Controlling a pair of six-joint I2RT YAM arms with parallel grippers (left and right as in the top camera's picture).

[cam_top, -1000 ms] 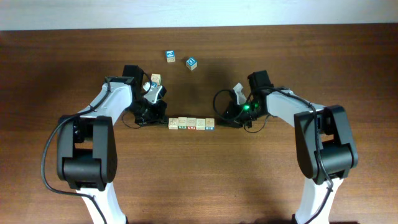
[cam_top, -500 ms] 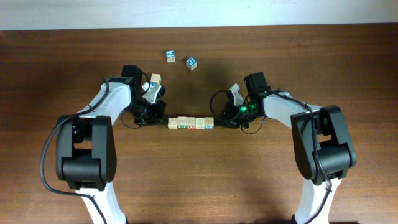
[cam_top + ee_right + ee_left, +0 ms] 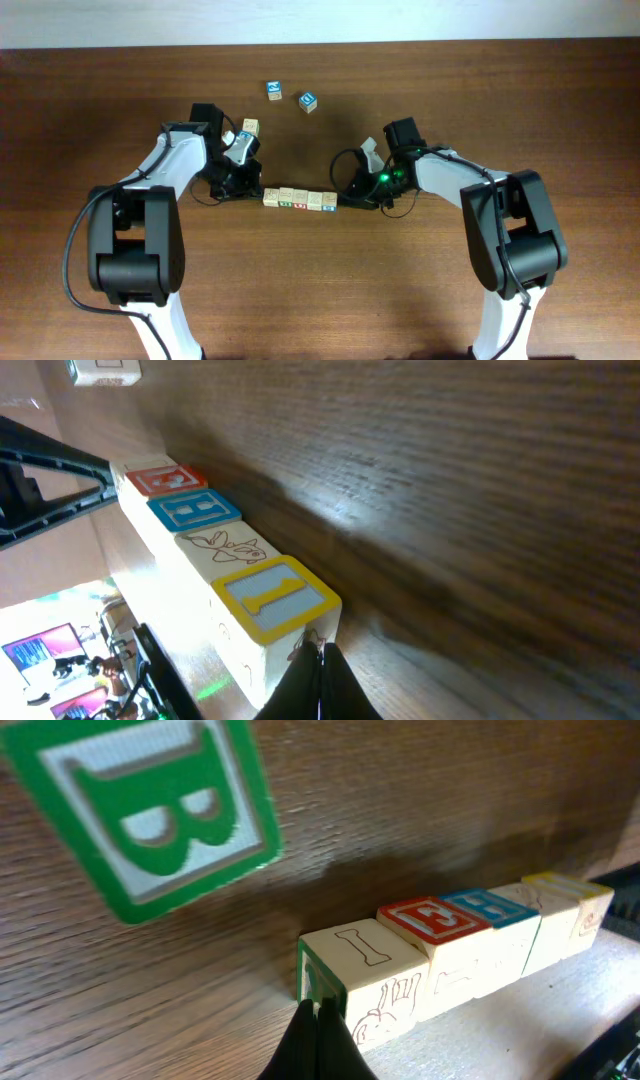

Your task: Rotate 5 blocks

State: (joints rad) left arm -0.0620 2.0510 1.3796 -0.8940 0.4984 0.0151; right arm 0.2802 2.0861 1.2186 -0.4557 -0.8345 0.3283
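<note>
I see the row of five blocks [image 3: 300,200] lying from 9 to 3 o'clock; my left gripper [image 3: 257,193], fingers together, touches its 9 o'clock end; my right gripper [image 3: 343,196], also together, touches the 3 o'clock end.

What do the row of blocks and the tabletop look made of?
The blocks look like pale matt wood: tan faces, rounded edges, printed coloured letters and line drawings. The table shows dark brown wood grain with a slight sheen; solid wood, veneer or laminate cannot be told.
</note>
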